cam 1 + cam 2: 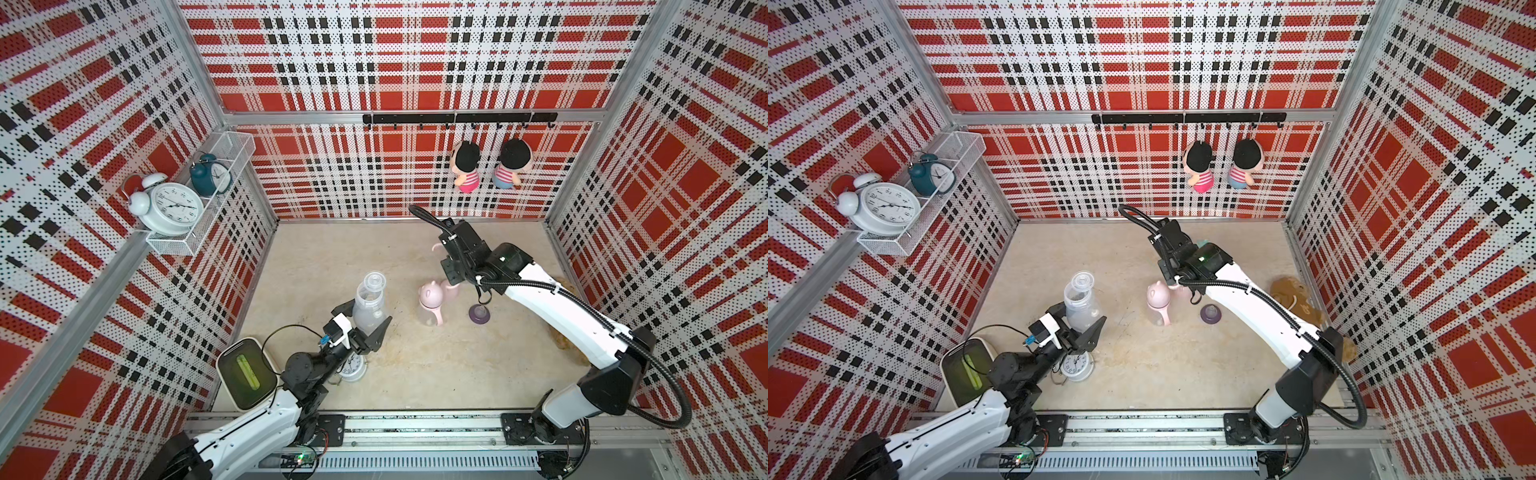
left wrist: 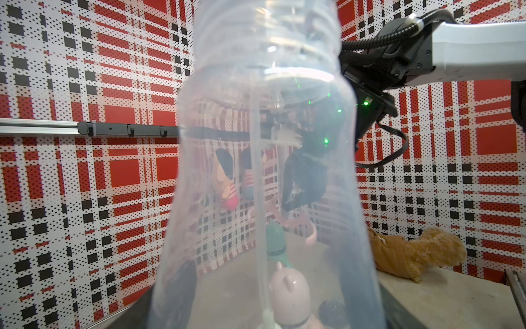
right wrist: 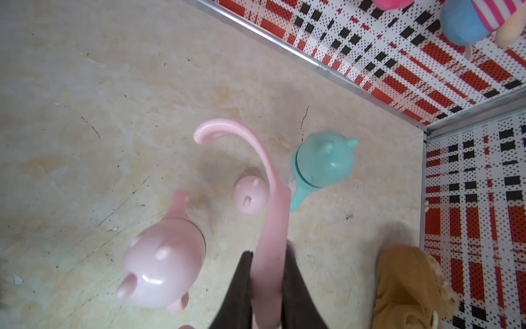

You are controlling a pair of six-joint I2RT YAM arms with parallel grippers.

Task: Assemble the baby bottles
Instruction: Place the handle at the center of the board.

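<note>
My left gripper is shut on a clear bottle body and holds it off the table, its threaded neck bare. The right gripper is shut on a pink two-handled ring; in both top views the wrist hides these jaws. Below the ring stand a pink bottle with an eared cap, a teal capped bottle and a loose pink dome cap. A purple nipple collar lies to the right of the pink bottle.
A brown plush toy lies by the right wall. A white alarm clock sits under the left arm, beside a white bin. A wall shelf holds clocks. Two dolls hang from a hook rail.
</note>
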